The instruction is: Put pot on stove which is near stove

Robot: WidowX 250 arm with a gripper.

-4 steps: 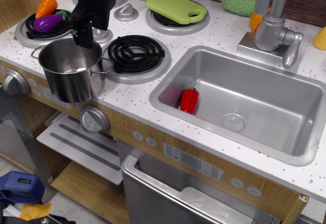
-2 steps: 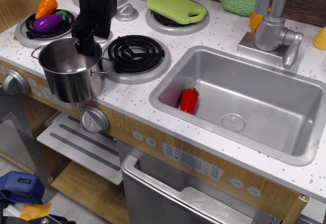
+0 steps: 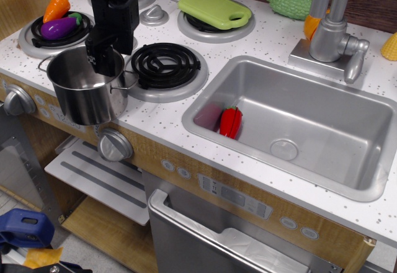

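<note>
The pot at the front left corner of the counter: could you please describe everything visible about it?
The pot is a shiny steel cylinder, upright and empty, with thin wire loop handles at its rim. It stands at the counter's front left edge, just left of the black coil stove, not on it. The black claw reaches down over its far rim; its grip cannot be made out.

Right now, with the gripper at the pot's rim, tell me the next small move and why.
Probably close on the rim and lift a little. The gripper sits at the far rim of the pot, which stands at the counter's front edge, left of the empty stove. Whether the jaws already pinch the rim can't be told.
</note>
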